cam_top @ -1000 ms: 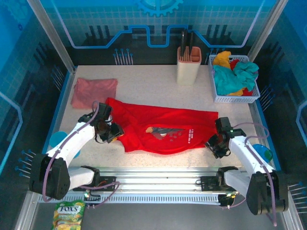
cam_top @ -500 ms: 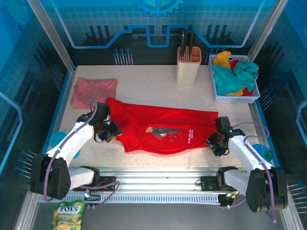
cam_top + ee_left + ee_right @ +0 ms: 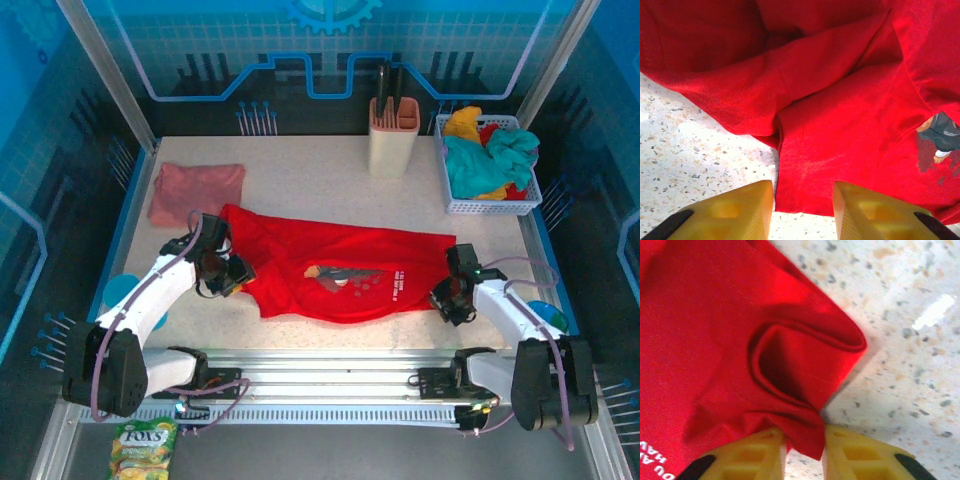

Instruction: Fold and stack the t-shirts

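The red t-shirt (image 3: pixel 340 270) lies spread across the table's middle, its graphic and white lettering facing up. The folded pink t-shirt (image 3: pixel 197 192) rests at the back left. My left gripper (image 3: pixel 232 273) sits at the red shirt's left edge. In the left wrist view it (image 3: pixel 803 210) stands open, its yellow fingers straddling a flat corner of red cloth (image 3: pixel 840 125). My right gripper (image 3: pixel 446 298) is at the shirt's right end. The right wrist view has it (image 3: pixel 805 450) closing on a bunched corner of the red shirt (image 3: pixel 705 340), cloth puckered just ahead of the fingers.
A beige holder (image 3: pixel 392 135) with dark handles stands at the back centre. To its right a white basket (image 3: pixel 455 205) holds teal, yellow and red cloths. Blue discs lie at the left (image 3: pixel 120 292) and right (image 3: pixel 548 318) table edges. A candy bag (image 3: pixel 145 445) lies below the front rail.
My right gripper is closing on the red shirt's right corner. The left gripper has stayed at the left edge with almost no movement.
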{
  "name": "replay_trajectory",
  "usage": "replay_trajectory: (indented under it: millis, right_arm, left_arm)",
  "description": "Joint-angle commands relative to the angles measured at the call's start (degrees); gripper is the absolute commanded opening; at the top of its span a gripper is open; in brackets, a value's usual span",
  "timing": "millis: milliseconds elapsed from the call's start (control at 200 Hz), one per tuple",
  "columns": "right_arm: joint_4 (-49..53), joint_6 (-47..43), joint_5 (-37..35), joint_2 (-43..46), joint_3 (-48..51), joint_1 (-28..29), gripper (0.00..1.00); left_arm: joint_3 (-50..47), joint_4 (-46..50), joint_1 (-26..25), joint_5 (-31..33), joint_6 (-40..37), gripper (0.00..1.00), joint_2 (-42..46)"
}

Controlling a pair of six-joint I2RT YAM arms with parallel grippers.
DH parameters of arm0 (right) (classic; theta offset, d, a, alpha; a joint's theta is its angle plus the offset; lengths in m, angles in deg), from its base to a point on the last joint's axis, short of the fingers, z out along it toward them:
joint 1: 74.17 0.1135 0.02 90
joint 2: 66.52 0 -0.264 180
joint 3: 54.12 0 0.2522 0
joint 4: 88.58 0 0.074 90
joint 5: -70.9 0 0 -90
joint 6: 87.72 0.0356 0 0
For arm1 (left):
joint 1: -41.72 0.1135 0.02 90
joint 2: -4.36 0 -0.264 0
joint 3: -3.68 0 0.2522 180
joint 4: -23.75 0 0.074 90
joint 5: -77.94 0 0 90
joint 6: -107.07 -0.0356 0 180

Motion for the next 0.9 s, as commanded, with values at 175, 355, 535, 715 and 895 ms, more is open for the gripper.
replay_trajectory:
  millis: [175,355,535,715,895]
  right_arm:
    - [-0.59,-3.4,-1.27,-0.98,-1.44,-1.26,0.0]
    - [0.98,-6.42,-1.28,-1.55,-2.9,-1.32,0.0]
    - [1.2,-7.61,-0.56,-2.68,-3.33,-1.4,0.0]
    - [0.03,-7.51,0.42,-2.97,-2.98,-1.4,0.0]
    - [-0.14,-7.96,0.85,-3.49,-3.24,-1.72,0.0]
  left_arm:
    - [-1.17,-1.47,0.5,-1.57,-0.78,0.38,-1.22]
    - [-2.33,-2.83,0.42,0.13,0.08,0.39,-1.79]
    - [-4.51,-8.05,-0.16,-0.94,2.8,0.4,-3.05]
    - [-6.23,-12.5,-2.39,2.11,5.75,0.36,-3.49]
    - [-7.98,-16.17,-5.27,3.9,8.78,0.3,-5.29]
